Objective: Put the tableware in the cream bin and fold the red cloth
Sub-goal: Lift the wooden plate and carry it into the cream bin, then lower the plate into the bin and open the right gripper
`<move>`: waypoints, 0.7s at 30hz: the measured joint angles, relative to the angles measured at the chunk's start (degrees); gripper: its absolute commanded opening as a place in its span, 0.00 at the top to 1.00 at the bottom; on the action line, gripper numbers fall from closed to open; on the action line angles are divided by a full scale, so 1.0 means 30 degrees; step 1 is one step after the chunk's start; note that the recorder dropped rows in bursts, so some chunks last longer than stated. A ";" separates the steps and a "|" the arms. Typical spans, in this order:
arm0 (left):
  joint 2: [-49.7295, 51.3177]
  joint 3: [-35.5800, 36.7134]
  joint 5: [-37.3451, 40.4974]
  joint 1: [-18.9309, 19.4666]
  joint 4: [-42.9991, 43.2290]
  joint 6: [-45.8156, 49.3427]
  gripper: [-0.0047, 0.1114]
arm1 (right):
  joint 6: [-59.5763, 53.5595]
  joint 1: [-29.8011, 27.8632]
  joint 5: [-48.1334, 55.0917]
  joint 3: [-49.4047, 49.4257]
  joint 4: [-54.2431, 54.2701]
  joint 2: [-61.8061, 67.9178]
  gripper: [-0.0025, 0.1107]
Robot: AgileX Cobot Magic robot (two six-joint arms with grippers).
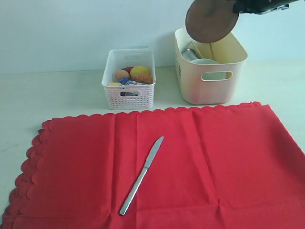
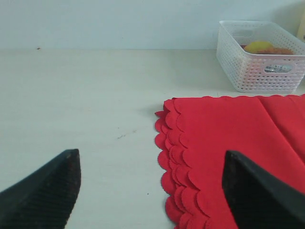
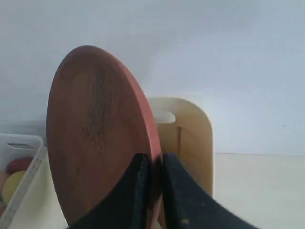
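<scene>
The left gripper (image 2: 152, 162) is wide open and empty by the red cloth (image 2: 228, 133), where the knife (image 1: 142, 175) lies. The right gripper (image 3: 152, 164) pinches the brown plate (image 1: 211, 20) above the cream bin (image 1: 190, 91). Next, I think it should lower the plate in and let go.

Open worktop (image 1: 47, 90) along left edge beside red cloth (image 1: 214, 157). Mid-cloth, only knife (image 1: 142, 175) obstructing. At far edge, gap between white basket (image 1: 114, 98) and cream bin (image 1: 209, 93); bin mouth blocked above by wooden plate (image 1: 211, 20).
</scene>
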 measured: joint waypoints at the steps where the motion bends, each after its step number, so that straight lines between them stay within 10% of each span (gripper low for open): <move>1: 0.0000 0.0000 0.0000 0.0000 0.0000 0.0000 0.29 | 0.0037 0.0000 0.0010 0.0000 -0.0135 0.0252 0.98; 21: 0.0000 0.0000 0.0000 0.0000 0.0000 0.0000 0.29 | -0.1246 0.0000 0.2674 -0.0086 -0.0711 0.1800 0.85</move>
